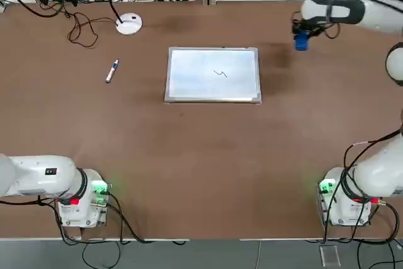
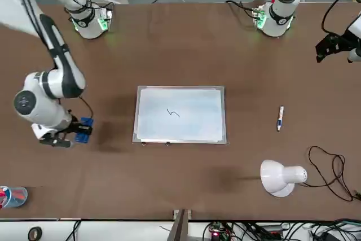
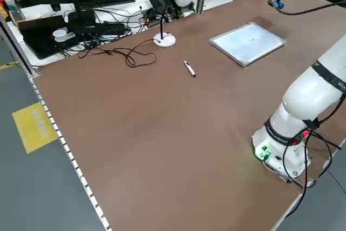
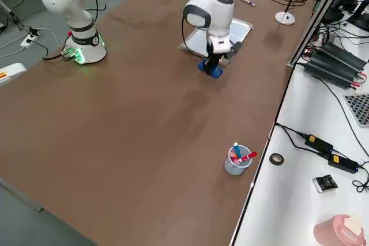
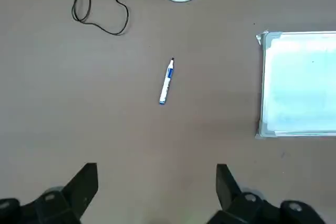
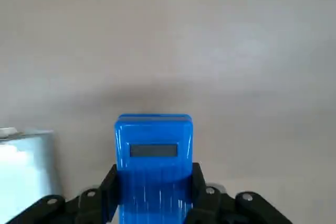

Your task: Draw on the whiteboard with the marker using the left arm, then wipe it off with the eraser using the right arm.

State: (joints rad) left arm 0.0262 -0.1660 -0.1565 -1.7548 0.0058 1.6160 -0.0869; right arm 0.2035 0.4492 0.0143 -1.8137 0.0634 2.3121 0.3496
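- Bench (image 1: 189, 149): a brown, flat surface is provided; both arm bases are mounted along the robot's edge.
- Right arm (image 2: 67, 63): extended over the robot's right side of the bench, with its wrist beyond the whiteboard's right side.
- Left arm (image 1: 44, 171): the base is located at the near left; the outer part is carried out over the left side.
- Whiteboard (image 1: 213, 80): laid flat in the far middle of the bench, framed in silver-grey. A short, dark zigzag stroke (image 1: 220, 74) is shown near its middle.
- Left hand (image 5: 157, 167): held above the robot's left side of the bench. The fingers are spread wide apart and nothing is gripped.
- Right hand (image 6: 155, 184): held above the bench, to the right of the whiteboard. The fingers are closed on the two sides of the eraser.
- Lamp (image 2: 276, 178): a white unit, stood near the far edge, left of the whiteboard; a looped cable (image 2: 333, 167) is laid beside it.
- Cup (image 4: 237, 165): placed near the far edge on the right side; pens are contained in it.
- Eraser (image 6: 154, 129): a blue block, held off to the right of the whiteboard and apart from it.
- Marker (image 5: 166, 82): laid on the bench, left of the whiteboard and apart from it.
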